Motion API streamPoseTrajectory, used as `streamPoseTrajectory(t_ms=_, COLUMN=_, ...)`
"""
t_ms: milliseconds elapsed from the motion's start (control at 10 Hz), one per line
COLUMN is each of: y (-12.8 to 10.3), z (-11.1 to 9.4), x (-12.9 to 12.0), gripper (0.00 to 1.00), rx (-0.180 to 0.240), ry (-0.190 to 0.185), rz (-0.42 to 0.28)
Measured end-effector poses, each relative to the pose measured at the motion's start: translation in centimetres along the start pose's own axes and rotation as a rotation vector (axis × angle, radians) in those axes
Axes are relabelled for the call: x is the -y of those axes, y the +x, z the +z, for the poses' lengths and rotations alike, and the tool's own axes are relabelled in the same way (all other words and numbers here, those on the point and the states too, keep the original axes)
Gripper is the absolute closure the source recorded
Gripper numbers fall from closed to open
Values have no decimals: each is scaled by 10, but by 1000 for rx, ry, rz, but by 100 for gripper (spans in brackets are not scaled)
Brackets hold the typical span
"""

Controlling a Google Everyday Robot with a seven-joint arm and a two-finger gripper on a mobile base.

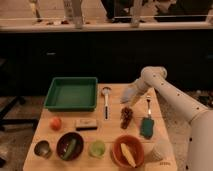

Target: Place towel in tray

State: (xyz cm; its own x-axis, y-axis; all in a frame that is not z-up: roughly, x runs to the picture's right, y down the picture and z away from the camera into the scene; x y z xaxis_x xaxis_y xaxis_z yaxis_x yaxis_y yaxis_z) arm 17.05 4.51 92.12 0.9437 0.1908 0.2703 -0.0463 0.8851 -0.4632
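The green tray point(71, 93) lies empty at the table's back left. A dark teal folded cloth point(146, 127), which looks like the towel, lies flat on the table at the right, below a fork point(148, 103). My gripper point(130, 95) hangs low over the table's back middle, right of the tray and up-left of the cloth, apart from both. The white arm point(170, 92) reaches in from the right.
A long spoon point(106, 100) lies between tray and gripper. Dark grapes point(127, 116) sit just below the gripper. Along the front are an orange fruit point(56, 123), a small box point(86, 124), a metal cup point(42, 148), a dark bowl point(70, 145), a green cup point(97, 148), an orange bowl point(128, 151) and a white cup point(159, 150).
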Motion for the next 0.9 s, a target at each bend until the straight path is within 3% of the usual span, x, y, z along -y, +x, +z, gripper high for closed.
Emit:
streamPoseTrajectory(t_ms=200, y=4, z=4, x=2, gripper=20, rx=7, ry=47, rz=12)
streamPoseTrajectory(t_ms=400, y=7, z=5, x=4, gripper=20, rx=17, ry=69, rz=20)
streamPoseTrajectory(t_ms=900, y=4, z=13, x=8, gripper=20, rx=37, ry=73, rz=-4)
